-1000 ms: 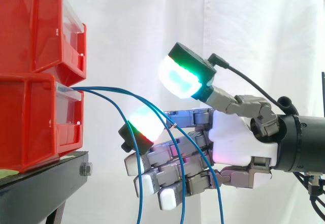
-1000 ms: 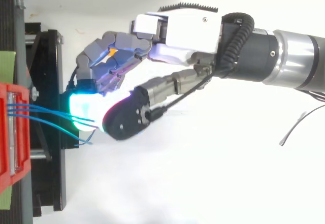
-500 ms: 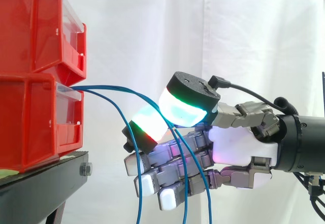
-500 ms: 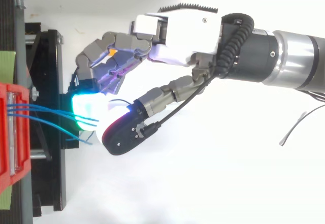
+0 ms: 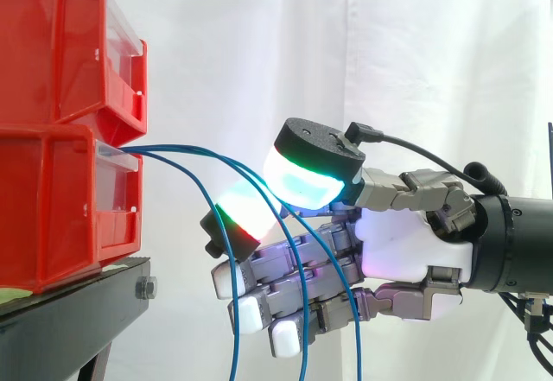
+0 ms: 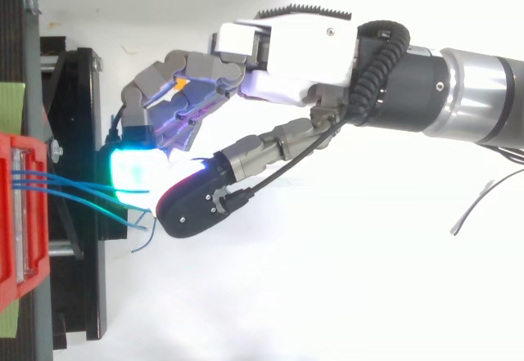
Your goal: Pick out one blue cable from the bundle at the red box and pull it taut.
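Observation:
Three blue cables (image 5: 194, 152) come out of the front of the lower red box (image 5: 52, 208) and arch down to the right. My hand (image 5: 406, 251) reaches in from the right, just short of the box. Its thumb (image 5: 311, 161) is lowered against the glowing pad of one raised finger (image 5: 246, 212), and the uppermost blue cable runs between the two pads. The other fingers are curled underneath, with the other two cables hanging in front of them. From above, the cables (image 6: 74, 185) run from the box (image 6: 16, 214) under the thumb (image 6: 196, 205), with loose ends showing on the box side of it.
A second red box (image 5: 60, 44) is stacked on the lower one. Both rest on a black stand (image 5: 78, 312) whose edge and bolt lie just below the cables. A white curtain hangs behind. The arm (image 6: 458, 99) fills the right side.
The thumb has swung down from well above the cables onto the raised finger's pad and shifted toward the box. The hanging cables have shifted slightly left.

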Controlling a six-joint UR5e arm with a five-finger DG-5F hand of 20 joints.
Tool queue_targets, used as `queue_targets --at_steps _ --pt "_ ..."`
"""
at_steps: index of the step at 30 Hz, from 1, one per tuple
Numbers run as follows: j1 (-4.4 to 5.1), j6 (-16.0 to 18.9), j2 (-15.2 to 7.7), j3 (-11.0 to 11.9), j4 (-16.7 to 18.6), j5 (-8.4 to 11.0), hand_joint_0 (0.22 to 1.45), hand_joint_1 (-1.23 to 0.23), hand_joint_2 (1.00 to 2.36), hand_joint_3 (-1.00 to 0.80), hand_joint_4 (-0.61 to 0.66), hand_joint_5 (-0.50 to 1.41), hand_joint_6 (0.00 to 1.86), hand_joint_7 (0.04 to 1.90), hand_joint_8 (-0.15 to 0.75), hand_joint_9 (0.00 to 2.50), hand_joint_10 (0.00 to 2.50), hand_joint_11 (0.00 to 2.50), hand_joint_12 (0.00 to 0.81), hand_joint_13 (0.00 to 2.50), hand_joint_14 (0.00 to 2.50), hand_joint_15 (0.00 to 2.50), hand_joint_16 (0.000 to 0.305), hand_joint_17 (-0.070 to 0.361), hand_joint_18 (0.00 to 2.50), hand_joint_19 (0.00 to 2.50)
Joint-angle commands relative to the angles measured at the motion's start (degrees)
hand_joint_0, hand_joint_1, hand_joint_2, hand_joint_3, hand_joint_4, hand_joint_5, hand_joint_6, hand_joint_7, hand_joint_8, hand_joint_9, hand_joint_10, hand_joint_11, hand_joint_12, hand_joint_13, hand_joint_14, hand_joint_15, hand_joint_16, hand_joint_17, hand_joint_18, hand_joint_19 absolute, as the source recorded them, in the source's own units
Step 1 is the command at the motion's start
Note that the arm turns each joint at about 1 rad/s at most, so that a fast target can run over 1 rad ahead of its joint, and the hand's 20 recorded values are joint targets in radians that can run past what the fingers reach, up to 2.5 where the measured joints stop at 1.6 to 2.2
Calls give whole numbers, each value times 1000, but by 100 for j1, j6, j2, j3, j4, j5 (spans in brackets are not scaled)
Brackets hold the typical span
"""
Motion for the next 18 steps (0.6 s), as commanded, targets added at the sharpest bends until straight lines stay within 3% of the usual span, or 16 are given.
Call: queue_targets --at_steps 1,18 --pt "-1 0 -1 0 0 -2 600 -492 1020 -160 63 -236 860 948 267 703 23 653 353 766 21 560 49 111 690 615" --pt "-1 0 -1 0 0 -2 591 -554 1022 -135 81 -231 886 939 267 712 21 655 347 775 21 562 49 110 698 624"
